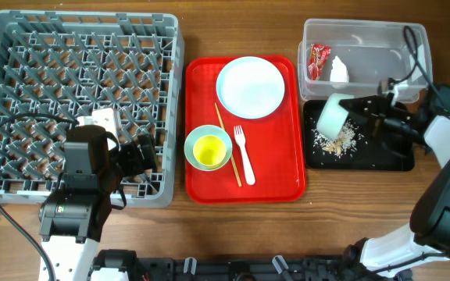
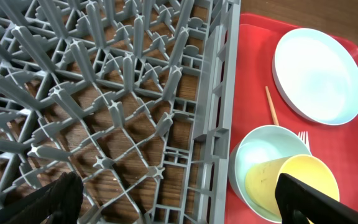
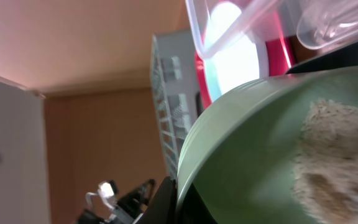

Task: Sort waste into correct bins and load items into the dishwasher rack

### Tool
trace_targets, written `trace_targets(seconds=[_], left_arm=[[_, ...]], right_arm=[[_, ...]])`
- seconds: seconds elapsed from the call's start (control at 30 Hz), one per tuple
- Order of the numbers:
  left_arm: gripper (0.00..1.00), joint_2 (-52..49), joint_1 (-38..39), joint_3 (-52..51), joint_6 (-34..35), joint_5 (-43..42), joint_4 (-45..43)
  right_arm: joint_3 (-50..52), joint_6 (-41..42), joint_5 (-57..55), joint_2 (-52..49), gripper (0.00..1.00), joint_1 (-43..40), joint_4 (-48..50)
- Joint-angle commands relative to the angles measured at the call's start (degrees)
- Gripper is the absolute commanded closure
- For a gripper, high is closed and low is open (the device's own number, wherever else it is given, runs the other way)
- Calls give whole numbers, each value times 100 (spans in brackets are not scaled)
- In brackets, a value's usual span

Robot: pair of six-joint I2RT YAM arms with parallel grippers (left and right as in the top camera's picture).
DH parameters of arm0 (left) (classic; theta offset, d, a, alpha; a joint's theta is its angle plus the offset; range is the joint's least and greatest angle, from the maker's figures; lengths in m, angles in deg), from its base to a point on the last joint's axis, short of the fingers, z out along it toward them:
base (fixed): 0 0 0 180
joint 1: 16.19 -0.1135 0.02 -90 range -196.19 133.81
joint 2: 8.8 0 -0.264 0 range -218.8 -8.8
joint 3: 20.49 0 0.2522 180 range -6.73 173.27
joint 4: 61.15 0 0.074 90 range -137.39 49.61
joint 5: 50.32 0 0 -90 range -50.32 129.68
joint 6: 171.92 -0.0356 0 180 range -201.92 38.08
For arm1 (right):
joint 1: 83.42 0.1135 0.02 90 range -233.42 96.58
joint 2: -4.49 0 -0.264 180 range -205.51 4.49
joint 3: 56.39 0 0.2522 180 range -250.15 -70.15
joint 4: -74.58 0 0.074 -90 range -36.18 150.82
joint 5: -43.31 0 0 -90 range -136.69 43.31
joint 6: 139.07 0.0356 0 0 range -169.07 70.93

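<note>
Brown wooden bench (image 1: 326, 226) carries the grey dishwasher rack (image 1: 84, 17) at left, where the left jaws hang wide apart and empty (over its near right corner); right of the red tray (image 1: 276, 156), the right jaws clamp a tilted mint bowl (image 1: 334, 115) above the black tray (image 1: 389, 156) strewn with crumbs (image 1: 341, 140).

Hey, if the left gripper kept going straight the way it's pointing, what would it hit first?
Probably the dishwasher rack's right wall, just ahead of the left gripper. If it rides higher than it looks, the bowl holding the yellow cup comes next.
</note>
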Motion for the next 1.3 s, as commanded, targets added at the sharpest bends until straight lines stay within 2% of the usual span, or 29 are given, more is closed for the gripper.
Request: trace_targets(seconds=[0.0, 0.33, 0.53, 0.63, 0.73, 0.8, 0.9, 1.03, 1.17, 1.27], left_arm=[[0, 48, 26, 111, 31, 33, -13], [0, 48, 26, 111, 28, 33, -13], [0, 48, 26, 111, 28, 33, -13], [0, 48, 26, 111, 28, 33, -13], [0, 48, 26, 111, 31, 33, -13], [0, 48, 26, 111, 28, 33, -13], [0, 48, 26, 111, 28, 33, -13], [0, 48, 26, 111, 28, 33, -13], [0, 48, 26, 111, 28, 33, -15], [0, 48, 26, 111, 28, 33, -13]], right_arm=[[35, 415, 901, -114, 96, -321, 162], [35, 1958, 1569, -114, 96, -748, 723], [35, 1532, 1307, -111, 96, -723, 713], [35, 1088, 660, -111, 96, -645, 531], [31, 240, -153, -105, 96, -369, 85], [20, -151, -205, -33, 96, -140, -44], [-50, -264, -437, 334, 96, 146, -90], [-361, -282, -1834, 1342, 96, 713, -487], [-675, -302, -3467, 2260, 96, 1687, -820], [-704, -299, -4367, 2483, 95, 2671, -765]])
